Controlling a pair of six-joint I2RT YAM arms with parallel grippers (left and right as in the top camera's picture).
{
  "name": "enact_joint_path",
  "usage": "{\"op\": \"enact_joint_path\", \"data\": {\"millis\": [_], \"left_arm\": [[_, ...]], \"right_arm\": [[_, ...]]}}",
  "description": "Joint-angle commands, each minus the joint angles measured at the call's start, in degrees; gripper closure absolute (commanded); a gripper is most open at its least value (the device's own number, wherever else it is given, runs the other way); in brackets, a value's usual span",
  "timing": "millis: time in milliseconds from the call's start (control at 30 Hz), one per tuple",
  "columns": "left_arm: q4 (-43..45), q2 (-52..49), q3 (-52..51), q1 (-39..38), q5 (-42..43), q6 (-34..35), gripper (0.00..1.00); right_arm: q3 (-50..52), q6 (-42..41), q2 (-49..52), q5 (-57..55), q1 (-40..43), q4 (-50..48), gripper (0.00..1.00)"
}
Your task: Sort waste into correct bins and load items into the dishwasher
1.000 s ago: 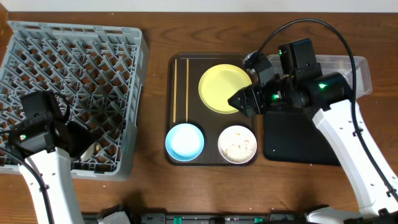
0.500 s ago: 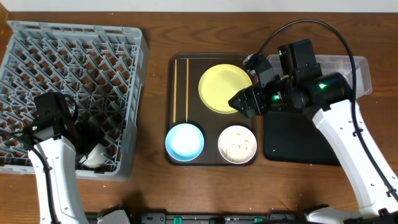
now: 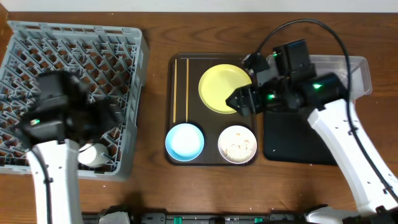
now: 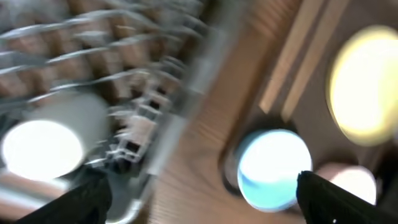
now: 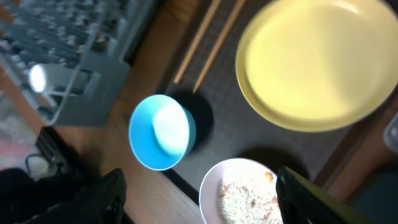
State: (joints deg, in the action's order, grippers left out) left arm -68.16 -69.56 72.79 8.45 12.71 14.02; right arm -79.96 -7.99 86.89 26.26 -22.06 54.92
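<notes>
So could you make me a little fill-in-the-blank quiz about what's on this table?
The small white cup sits inside the grey ____.
The white bowl holds scraps of ____.
The chopsticks lie on the brown tray beside the ____ plate.
Missing words: rack; rice; yellow.

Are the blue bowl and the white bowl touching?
Apart. The overhead view shows a strip of dark tray between the blue bowl and the white bowl.

Tray: you see a dark brown serving tray (image 3: pixel 194 109) lying flat near the table's middle.
Table: you have a wooden table (image 3: pixel 155 112), brown and visibly grained.
</notes>
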Motion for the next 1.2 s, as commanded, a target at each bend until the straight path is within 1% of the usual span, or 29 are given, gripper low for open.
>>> {"op": "enact_joint_path", "data": {"millis": [0,33,133,200,233,367,433,533,567,600,633,700,733,867,900,1000,1100,1167], "left_arm": [[-1.05,0.00,0.57,-8.33,3.32,-7.80,0.09],[-1.75,-0.02,0.57,-11.19,3.02,-8.74,0.10],[-3.19,-0.02,0.52,-16.39,0.68,-8.79,0.09],[-3.43,-0.02,0.52,-18.43,-0.57,-8.83,0.09],[-3.43,-0.02,0.52,-19.02,-1.16,-8.85,0.05],[-3.41,-0.02,0.52,-19.30,-1.84,-8.87,0.02],[-3.41,-0.02,0.52,-19.30,-1.84,-8.87,0.02],[-3.41,-0.04,0.52,-19.30,-1.84,-8.87,0.02],[-3.39,-0.04,0.52,-19.30,-1.84,-8.87,0.02],[-3.39,-0.04,0.52,-19.30,-1.84,-8.87,0.02],[-3.41,-0.02,0.52,-19.30,-1.84,-8.87,0.02],[-3.41,-0.02,0.52,-19.30,-1.81,-8.87,0.02],[-3.39,-0.04,0.52,-19.30,-1.81,-8.87,0.02],[-3.37,-0.04,0.52,-19.30,-1.81,-8.85,0.02],[-3.34,-0.04,0.52,-19.30,-1.81,-8.85,0.02],[-2.58,-0.04,0.52,-19.30,-1.81,-8.87,0.02],[-2.56,-0.04,0.52,-19.30,-1.81,-8.87,0.02],[-2.56,-0.04,0.52,-19.30,-1.81,-8.85,0.02]], "right_arm": [[0.66,-13.14,4.63,-9.81,-4.33,1.11,0.33],[0.74,-13.92,5.95,-9.79,-5.51,1.25,0.35],[0.81,-16.52,10.21,-9.77,-9.25,1.66,0.49],[0.83,-18.18,13.18,-10.78,-11.50,2.54,0.52],[0.83,-19.19,14.67,-12.13,-12.59,3.13,0.53],[0.83,-20.74,20.37,-18.08,-16.50,4.24,0.53],[0.98,-22.80,23.10,-19.85,-18.34,4.70,0.54],[1.46,-23.47,25.92,-19.85,-19.58,4.33,0.59],[1.64,-23.47,27.15,-20.00,-20.02,4.02,0.63],[1.79,-23.47,28.65,-20.04,-20.39,3.74,0.69],[1.79,-23.50,29.55,-20.00,-20.48,3.67,0.76],[1.79,-24.06,30.91,-19.71,-20.35,3.58,0.93],[1.77,-24.61,31.15,-19.47,-19.98,3.63,0.99],[1.73,-24.50,28.96,-19.12,-18.14,4.02,0.99],[1.73,-23.43,27.43,-19.06,-17.44,3.98,0.99],[1.73,-17.35,21.62,-17.27,-15.78,2.82,0.99],[1.73,-10.03,13.92,-12.09,-13.66,1.01,0.99],[1.73,-7.56,9.25,-9.16,-11.56,0.83,0.99]]}}
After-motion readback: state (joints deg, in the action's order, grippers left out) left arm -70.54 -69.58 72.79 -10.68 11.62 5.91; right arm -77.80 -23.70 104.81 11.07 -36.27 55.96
